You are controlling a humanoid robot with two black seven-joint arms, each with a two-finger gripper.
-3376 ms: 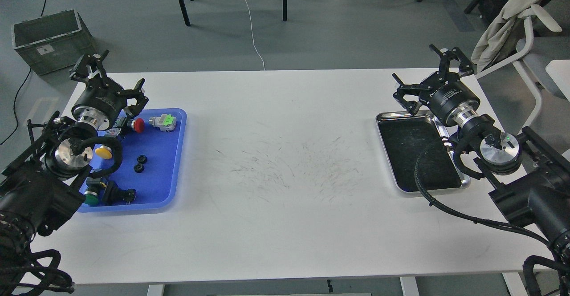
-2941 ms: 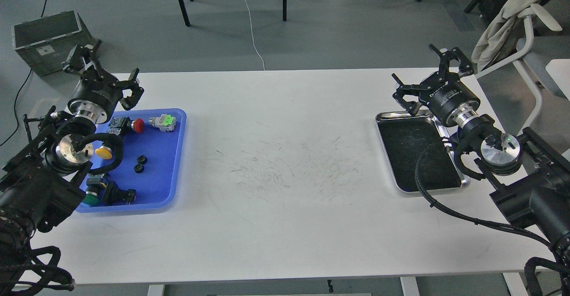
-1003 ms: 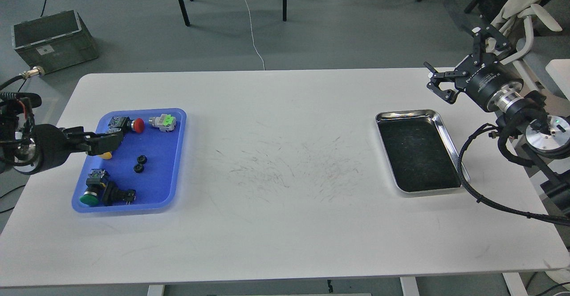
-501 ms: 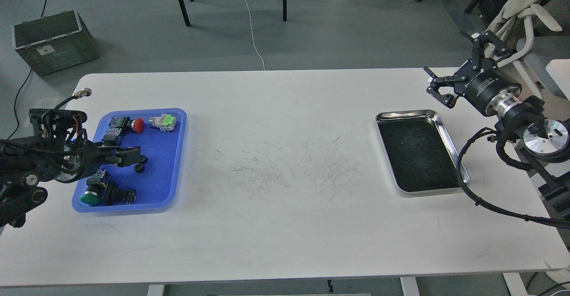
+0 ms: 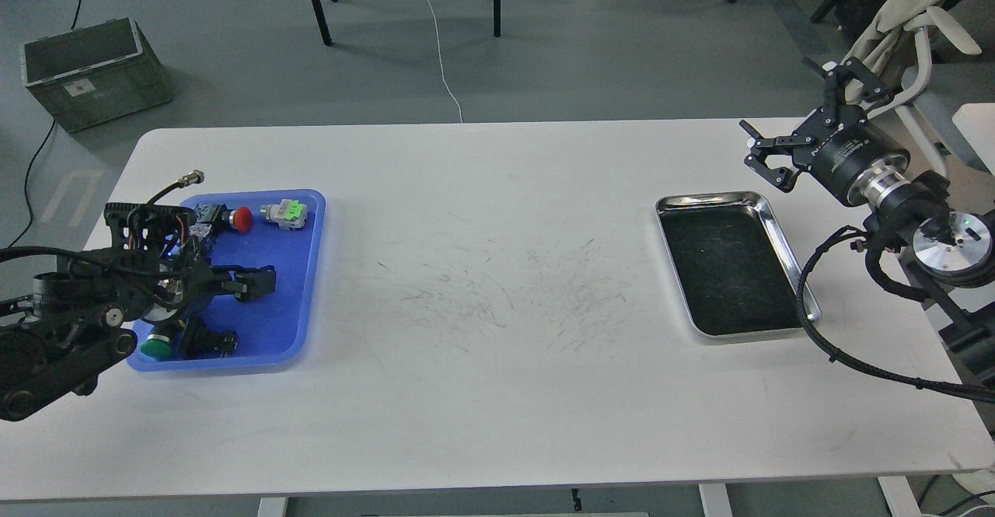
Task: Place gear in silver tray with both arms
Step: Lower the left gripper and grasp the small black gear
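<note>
The silver tray lies on the right side of the white table, with nothing in it. My right gripper hovers beyond the tray's far right corner, its claws spread open and empty. My left gripper reaches in low from the left over the middle of the blue tray. It covers the spot where two small black gears lay, and the gears are hidden under it. The left fingers are dark and merge together, so I cannot tell how they stand.
The blue tray also holds a red push button, a grey and green switch, a green button and a black part. A chair stands past the table's right end. A grey crate sits on the floor.
</note>
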